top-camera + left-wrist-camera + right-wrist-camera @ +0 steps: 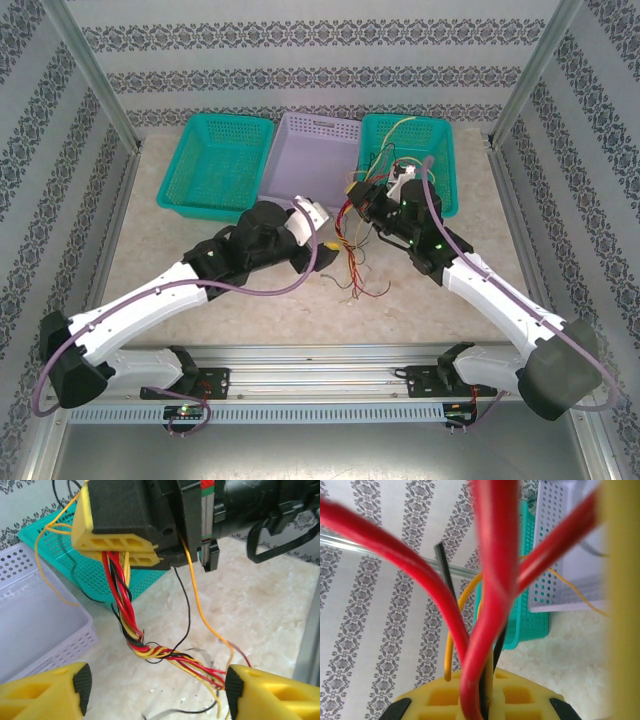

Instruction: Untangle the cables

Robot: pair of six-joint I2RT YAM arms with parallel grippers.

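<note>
Right gripper (352, 198): fingers are pressing together on the upper end of the cables (350, 258) and pointing nearly level.

Cables: red, yellow and black strands are twisting around one another. In the left wrist view the bundle (145, 647) is dropping steeply from the right gripper (125, 552), then bending to run along the table toward one yellow finger (270, 695) of the left gripper (157, 687). From above, its long axis is running near to far at table centre. Loose yellow strands are trailing into the right teal basket (447, 150).

Left gripper (322, 243): fingers are standing wide apart, well above the table, holding nothing.

Surroundings: pale marbled table; left teal basket (215, 165) and lavender basket (310, 150) are sitting at the far edge; patterned striped walls (300, 40) are enclosing the cell.

Arms: both are reaching diagonally inward from their bases, meeting near centre.
</note>
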